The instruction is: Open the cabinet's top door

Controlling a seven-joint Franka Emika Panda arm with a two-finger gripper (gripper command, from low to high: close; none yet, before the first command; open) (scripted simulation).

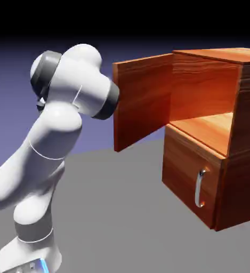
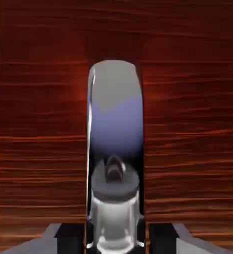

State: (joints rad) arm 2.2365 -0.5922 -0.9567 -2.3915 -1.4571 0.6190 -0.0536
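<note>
The cabinet, a boxy thing of reddish-brown wood grain, stands on the grey table at the exterior view's right. Its upper compartment gapes open, the inside floor and back wall lit a warm orange.

The white arm rises from the lower left of that view and bends over toward the cabinet, its bulky upper joints crowding right up against the swung panel and hiding the hand behind them.

The top door stands swung well out from the cabinet's front toward the exterior view's left, hinged at its right edge beside the opening. I see only one plain face of it from here; its handle is out of sight in this view.

Below it, the lower door sits shut, flush with the cabinet's front, its curved silver handle upright near its right side.

In the hand view, dark wood grain fills nearly everything, and the top door's silver handle runs up the middle, large and close. The gripper is at the bottom edge, its jaws drawn nearly together and clamped on that handle, with the dark finger bases showing just to either side of the bar.
</note>
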